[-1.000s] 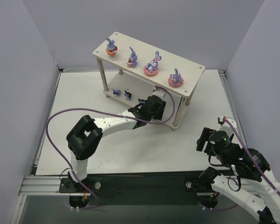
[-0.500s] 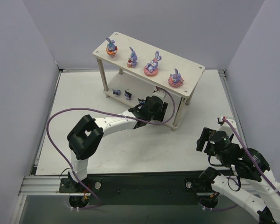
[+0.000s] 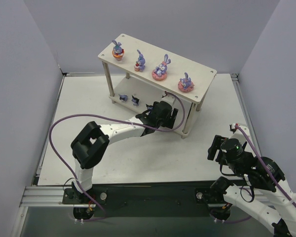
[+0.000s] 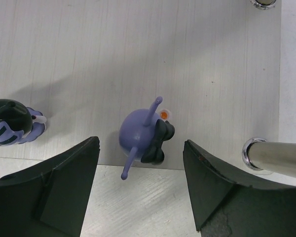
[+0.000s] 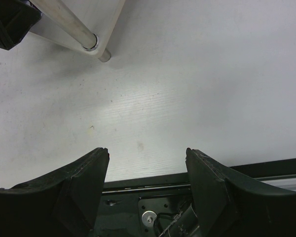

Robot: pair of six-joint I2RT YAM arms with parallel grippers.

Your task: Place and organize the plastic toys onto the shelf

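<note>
The pale wooden shelf [image 3: 202, 74] stands at the back middle of the table. Four purple rabbits [image 3: 161, 67] stand in a row on its top board. Three dark blue figures [image 3: 134, 100] show on the lower board. My left gripper [image 3: 160, 114] reaches in at the lower board. In the left wrist view it [image 4: 139, 145] is open, with a small blue figure [image 4: 138, 133] standing at the board's front edge between the fingertips, touching neither. Another blue figure [image 4: 12, 123] stands to its left. My right gripper [image 3: 222, 148] is open and empty, well above the table at the near right [image 5: 147, 153].
A metal shelf leg [image 4: 276, 155] lies close to my left gripper's right finger. Another shelf leg [image 5: 69, 24] shows at the top left of the right wrist view. The table's dark front rail [image 5: 187, 197] lies under my right gripper. Grey walls enclose the table.
The left wrist has shifted very slightly at the shelf. The right arm has not moved.
</note>
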